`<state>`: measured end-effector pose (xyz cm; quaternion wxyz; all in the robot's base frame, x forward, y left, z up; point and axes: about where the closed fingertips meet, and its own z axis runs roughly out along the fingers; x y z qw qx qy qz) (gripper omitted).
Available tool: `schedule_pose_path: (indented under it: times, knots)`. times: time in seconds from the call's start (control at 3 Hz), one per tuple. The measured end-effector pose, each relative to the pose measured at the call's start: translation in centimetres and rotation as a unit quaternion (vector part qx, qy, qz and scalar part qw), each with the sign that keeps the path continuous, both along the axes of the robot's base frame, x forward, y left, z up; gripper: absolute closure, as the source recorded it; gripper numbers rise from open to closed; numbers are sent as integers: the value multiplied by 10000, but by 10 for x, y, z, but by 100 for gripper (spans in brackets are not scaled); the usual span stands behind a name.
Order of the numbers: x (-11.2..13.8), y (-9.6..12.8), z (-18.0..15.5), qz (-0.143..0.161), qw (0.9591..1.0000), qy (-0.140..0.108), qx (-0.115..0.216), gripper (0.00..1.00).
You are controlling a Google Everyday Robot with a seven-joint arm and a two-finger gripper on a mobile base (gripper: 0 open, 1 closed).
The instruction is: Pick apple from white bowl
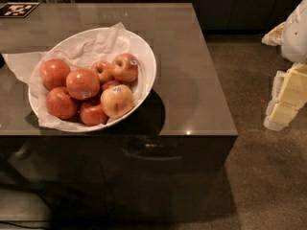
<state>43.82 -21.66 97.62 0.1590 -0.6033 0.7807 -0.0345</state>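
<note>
The gripper (287, 96) hangs beyond the table (192, 80) edge, above carpet (259, 176); it is open. The apple (82, 83) lies well apart to its left, in the white bowl (147, 66).

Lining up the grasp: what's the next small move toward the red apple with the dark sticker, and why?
Probably swing the gripper leftward in the view, over the table toward the white bowl. It hangs at the view's right edge, off the table, well apart from the apple, which lies uncovered in the bowl.
</note>
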Motion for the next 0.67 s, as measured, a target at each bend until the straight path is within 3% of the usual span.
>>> schedule_pose_path:
  times: [0.33,0.67]
  knots:
    - [0,0,0,0,10000,0,0,0]
    - [7,40,33,183,9997,-115,60,0]
